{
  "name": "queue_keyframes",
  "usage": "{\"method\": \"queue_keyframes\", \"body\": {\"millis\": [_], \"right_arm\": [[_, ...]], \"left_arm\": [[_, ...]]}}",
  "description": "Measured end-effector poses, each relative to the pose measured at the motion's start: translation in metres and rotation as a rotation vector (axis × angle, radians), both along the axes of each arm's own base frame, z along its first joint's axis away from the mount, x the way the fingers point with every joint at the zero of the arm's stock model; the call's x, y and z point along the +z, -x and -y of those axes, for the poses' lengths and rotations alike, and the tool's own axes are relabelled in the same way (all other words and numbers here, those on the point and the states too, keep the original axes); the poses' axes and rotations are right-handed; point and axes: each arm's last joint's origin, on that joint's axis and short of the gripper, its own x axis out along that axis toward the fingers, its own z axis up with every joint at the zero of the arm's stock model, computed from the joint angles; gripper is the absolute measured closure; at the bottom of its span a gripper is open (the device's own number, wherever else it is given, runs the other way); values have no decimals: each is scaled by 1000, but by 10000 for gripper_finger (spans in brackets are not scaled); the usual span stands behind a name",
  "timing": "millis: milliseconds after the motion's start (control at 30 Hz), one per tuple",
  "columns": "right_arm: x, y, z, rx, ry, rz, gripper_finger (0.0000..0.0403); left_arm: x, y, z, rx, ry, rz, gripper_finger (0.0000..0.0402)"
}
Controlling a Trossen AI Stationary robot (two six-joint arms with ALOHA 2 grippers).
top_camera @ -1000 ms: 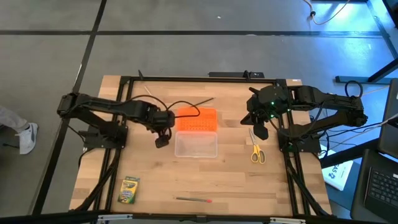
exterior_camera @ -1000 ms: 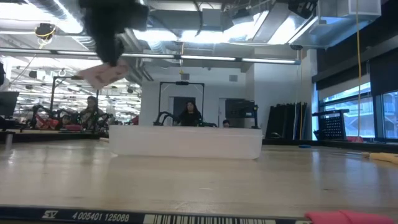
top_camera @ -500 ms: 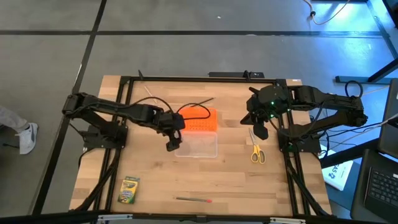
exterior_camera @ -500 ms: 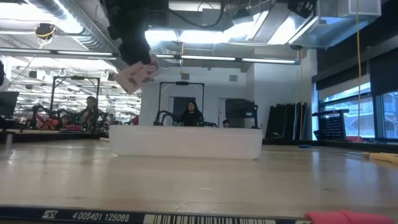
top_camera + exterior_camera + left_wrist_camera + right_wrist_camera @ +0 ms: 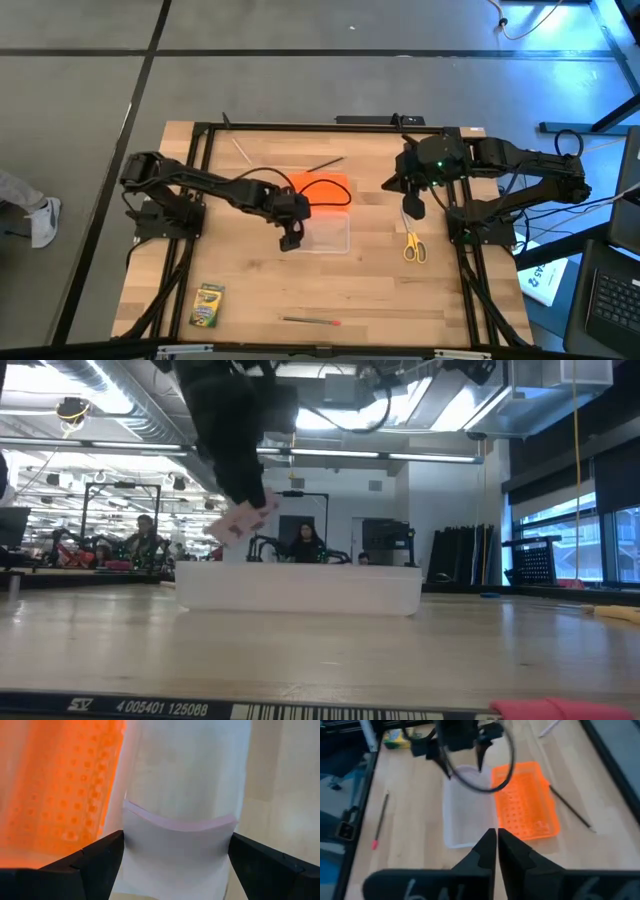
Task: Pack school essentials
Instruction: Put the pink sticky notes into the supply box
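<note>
The pale pink square block point(image 5: 177, 857) sits between the fingers of my left gripper point(image 5: 176, 839), which hangs over the left end of the clear box point(image 5: 318, 232); in the low view the block point(image 5: 245, 521) is above the box wall point(image 5: 298, 588). My right gripper point(image 5: 413, 209) is shut and hovers beyond the yellow-handled scissors point(image 5: 413, 246), which lie flat. The green-yellow crayon box point(image 5: 207, 305) and the red-tipped pencil point(image 5: 311, 321) lie near the table's near edge. A dark pencil point(image 5: 326, 162) and a pale one point(image 5: 240, 150) lie at the far side. My left gripper pinches the pink block between its two fingers point(image 5: 92, 865), one on each of two opposite side edges point(image 5: 131, 845). The fingers come from above, pointing down. The block is lifted clear over the box, tilted in the low view, and its free edge point(image 5: 180, 824) looks bowed.
The orange lid point(image 5: 322, 190) lies against the clear box's far side, with a black cable looping over it. A black frame point(image 5: 300, 127) runs round the table. People and other rigs show in the room behind in the low view.
My left gripper has carried the pink block toward the table's right and downward, from beside the clear box's left end to a place over its left part. The block now hangs lower, just above the box's rim.
</note>
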Motion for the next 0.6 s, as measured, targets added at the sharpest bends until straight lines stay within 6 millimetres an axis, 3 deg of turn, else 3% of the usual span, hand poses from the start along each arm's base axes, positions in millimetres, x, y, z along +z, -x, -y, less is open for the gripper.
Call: {"method": "queue_keyframes", "body": {"millis": [300,600], "right_arm": [[0,0,0,-4,6,0,382],[0,0,0,-5,5,0,382]], "left_arm": [[-22,-8,4,-28,-35,-61,68],[-23,-9,4,-62,-53,-60,68]]}}
